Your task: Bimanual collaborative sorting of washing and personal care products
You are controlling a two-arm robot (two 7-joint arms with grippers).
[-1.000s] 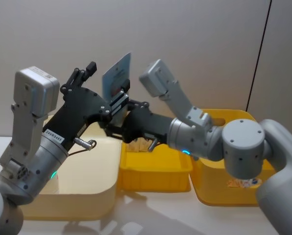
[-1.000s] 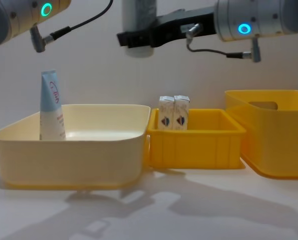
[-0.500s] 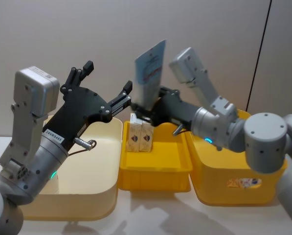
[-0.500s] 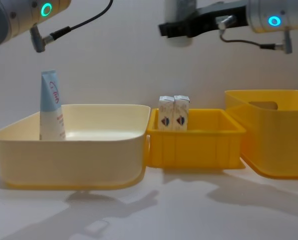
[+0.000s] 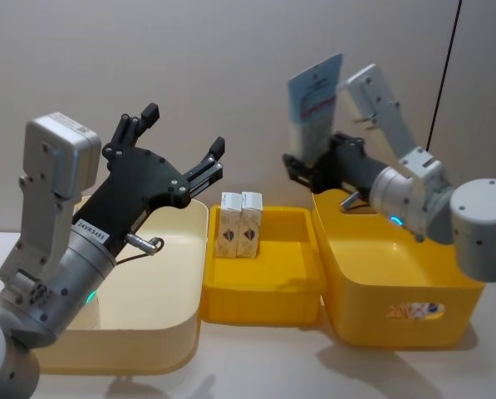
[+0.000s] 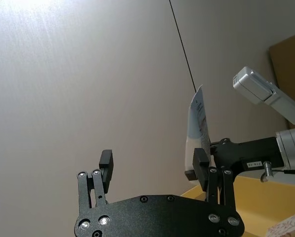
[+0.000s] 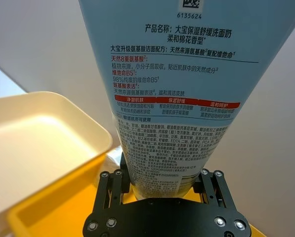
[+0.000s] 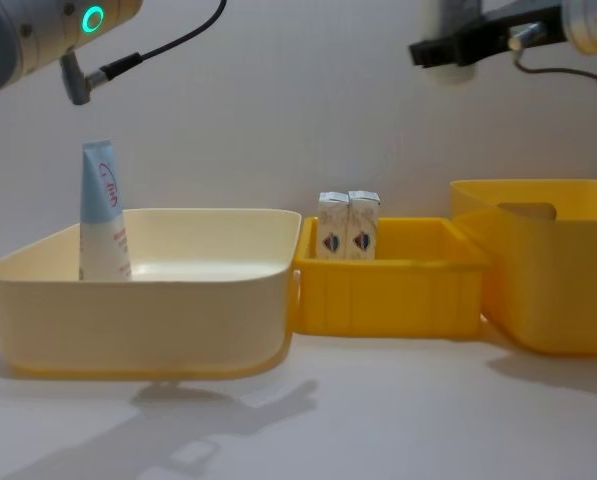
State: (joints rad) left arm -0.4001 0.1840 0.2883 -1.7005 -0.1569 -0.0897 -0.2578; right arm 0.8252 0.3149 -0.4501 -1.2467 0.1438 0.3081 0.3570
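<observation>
Plain grey-beige wall (image 5: 231, 66) runs behind everything, with a thin dark vertical line (image 5: 447, 58) down it toward the right side. Below the wall there's a white tabletop (image 8: 378, 420) with soft shadows on it. From the left wrist view there's a brownish panel (image 6: 290, 64) just right of that line.

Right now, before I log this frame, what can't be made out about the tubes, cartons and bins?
- Floor of the large yellow bin: hidden by its own walls in the chest view, partly by the right arm in the head view.
- Cap end of the held tube: blurred, just below the right gripper.
- Foot of the standing tube: behind the cream bin wall.
- Print on the two cartons: too small to read.
- Left gripper: open, empty.
</observation>
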